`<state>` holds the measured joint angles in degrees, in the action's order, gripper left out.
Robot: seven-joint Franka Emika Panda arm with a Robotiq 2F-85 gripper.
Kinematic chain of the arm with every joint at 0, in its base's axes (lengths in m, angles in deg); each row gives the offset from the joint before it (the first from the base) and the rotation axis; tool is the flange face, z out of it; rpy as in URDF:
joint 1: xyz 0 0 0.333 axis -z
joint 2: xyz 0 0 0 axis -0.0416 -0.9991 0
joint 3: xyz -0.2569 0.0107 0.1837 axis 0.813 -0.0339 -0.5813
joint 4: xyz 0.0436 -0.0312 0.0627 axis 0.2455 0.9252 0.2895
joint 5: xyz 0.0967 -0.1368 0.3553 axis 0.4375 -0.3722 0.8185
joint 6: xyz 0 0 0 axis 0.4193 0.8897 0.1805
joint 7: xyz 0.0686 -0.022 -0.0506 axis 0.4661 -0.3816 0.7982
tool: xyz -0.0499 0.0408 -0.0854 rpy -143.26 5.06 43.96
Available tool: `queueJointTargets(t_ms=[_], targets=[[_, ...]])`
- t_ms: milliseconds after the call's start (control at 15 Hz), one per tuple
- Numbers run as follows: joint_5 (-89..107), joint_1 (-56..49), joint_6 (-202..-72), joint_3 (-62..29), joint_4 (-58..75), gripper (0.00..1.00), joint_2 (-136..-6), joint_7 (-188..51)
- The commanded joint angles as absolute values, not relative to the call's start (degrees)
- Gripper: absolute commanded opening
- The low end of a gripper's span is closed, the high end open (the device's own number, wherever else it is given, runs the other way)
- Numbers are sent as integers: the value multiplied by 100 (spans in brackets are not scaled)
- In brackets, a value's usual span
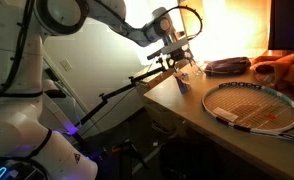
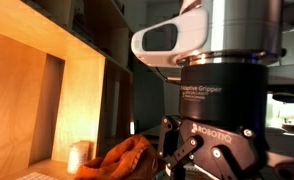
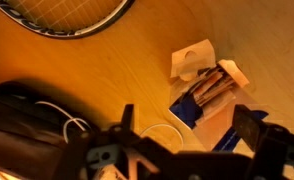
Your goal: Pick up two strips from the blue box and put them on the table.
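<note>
hovering over the end of the table (image 3: 107, 70), the pincer (image 3: 187, 128) has its two fingers spread wide with nothing between them. the blue box (image 3: 190, 112) lies on the table just ahead of the gap, a little toward the finger at the picture's right, and seems to touch neither tip. the strips (image 3: 213, 86) poke out of its far end, away from the pincer. their long axis runs slantwise, from near the gap outward and off to that same side, so they lie oblique to the line along which the fingers close.

my judgement: the coming move calls for a short advance, a descent and a turn of the wrist, so that the fingers close across the strips and not along them. taking only two looks fiddly, since they lie packed together.

only the wrist view shows the box's contents and the white flap (image 3: 192, 58) just beyond it; the dark pouch (image 3: 27, 115) off to one side and the racket (image 3: 67, 15) farther ahead show in an exterior view too. in an exterior view the arm (image 1: 97, 20) shows how low the pincer hangs over the table, but the box there is too small to tell.
</note>
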<state>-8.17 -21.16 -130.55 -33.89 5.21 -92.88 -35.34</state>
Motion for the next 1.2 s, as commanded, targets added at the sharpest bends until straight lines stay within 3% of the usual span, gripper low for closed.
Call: queueJointTargets(t_ms=[0,1133], targets=[[-795,-2167,-12728,-3397,235,100,-9417,-3539],[-882,-2276,-12439,-3333,129,100,-9477,-3633]])
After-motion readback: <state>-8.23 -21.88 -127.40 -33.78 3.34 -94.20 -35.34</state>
